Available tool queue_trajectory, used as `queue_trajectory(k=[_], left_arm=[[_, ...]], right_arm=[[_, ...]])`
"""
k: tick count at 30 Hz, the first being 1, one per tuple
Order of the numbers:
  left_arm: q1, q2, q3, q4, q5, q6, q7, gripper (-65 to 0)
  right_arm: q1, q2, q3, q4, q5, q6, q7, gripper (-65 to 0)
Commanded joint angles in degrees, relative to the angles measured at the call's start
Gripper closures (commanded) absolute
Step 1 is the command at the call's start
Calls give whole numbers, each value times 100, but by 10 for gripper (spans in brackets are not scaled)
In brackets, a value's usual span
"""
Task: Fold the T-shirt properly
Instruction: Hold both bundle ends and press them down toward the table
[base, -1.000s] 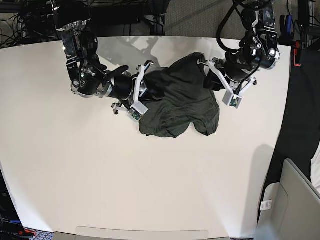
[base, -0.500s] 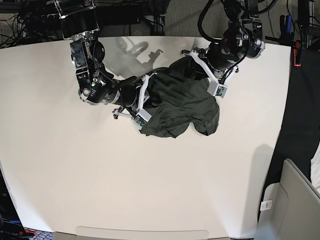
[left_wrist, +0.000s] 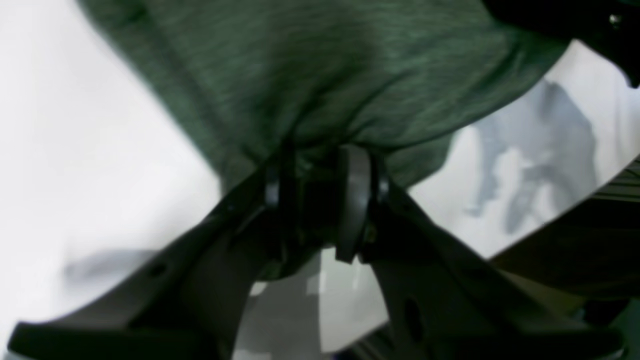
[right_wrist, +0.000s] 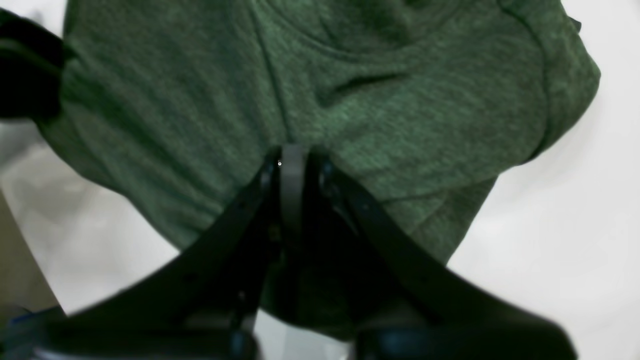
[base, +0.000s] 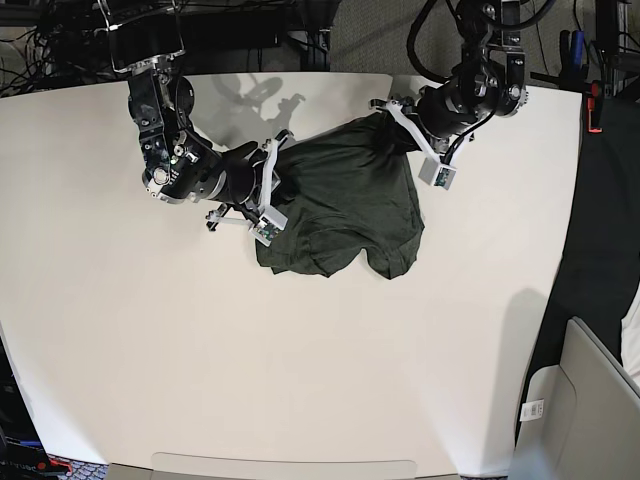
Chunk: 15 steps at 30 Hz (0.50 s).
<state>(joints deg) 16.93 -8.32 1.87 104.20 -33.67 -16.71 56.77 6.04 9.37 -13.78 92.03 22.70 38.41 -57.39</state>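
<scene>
The T-shirt (base: 345, 205) is partly lifted off the desk (base: 300, 380), near its far edge. Left claw (left_wrist: 320, 165) and right claw (right_wrist: 292, 160) each pinch its fabric; pulling them evenly apart should spread it flat.

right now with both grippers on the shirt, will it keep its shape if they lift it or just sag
Likely sag: the T-shirt hangs in soft folds, partly lifted off the table, so it looks floppy. It bunches where the left gripper and right gripper pinch it, so lifted parts would probably drape. Its knit looks unlikely to slip.
</scene>
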Motion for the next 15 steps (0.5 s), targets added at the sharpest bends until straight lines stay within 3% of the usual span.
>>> queue_trajectory(k=[1, 8, 15], left_arm=[[-1, -105, 20, 10, 171, 75, 6, -133], [-18, -333, -7, 2, 171, 75, -99, -133], [-18, -324, -33, 28, 171, 75, -99, -133]], right_arm=[[77, 123, 29, 103, -15, 14, -7, -14], [51, 316, 424, 111, -15, 14, -15, -14], [7, 325, 451, 234, 20, 14, -15, -14]])
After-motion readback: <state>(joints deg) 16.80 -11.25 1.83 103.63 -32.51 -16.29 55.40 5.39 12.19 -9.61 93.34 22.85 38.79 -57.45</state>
